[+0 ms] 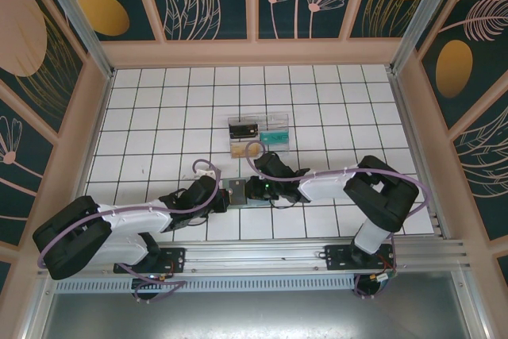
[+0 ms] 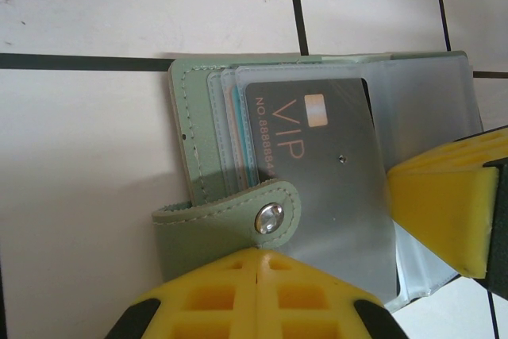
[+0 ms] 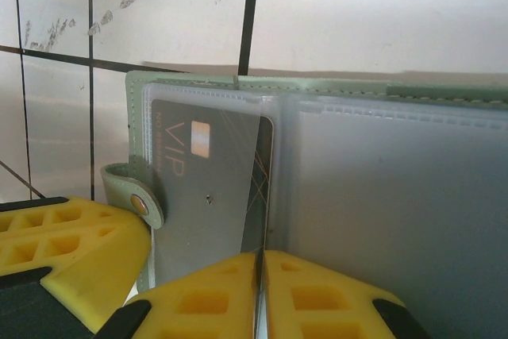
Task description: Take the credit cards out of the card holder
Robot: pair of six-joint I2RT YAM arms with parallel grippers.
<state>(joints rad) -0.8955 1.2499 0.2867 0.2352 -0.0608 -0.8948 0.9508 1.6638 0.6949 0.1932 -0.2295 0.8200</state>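
Left hand [image 2: 259, 266]: pressed together on the green cover of the card holder [image 2: 190, 117], just below its snap tab [image 2: 270, 217]. It's anchoring the holder so it can't slide, I'd say.
Card holder: open on the worktop [image 1: 159, 117], between both hands.
Right hand [image 3: 260, 266]: opposite side of the card holder, nearly closed on the edge of the VIP card [image 2: 317, 188]; reads as a pulling grip.
VIP card: skewed, seemingly partly out of its clear sleeve [image 2: 421, 109].
Tray [image 1: 279, 122]: beyond the card holder, well apart, with cards inside. Likely the drop-off!
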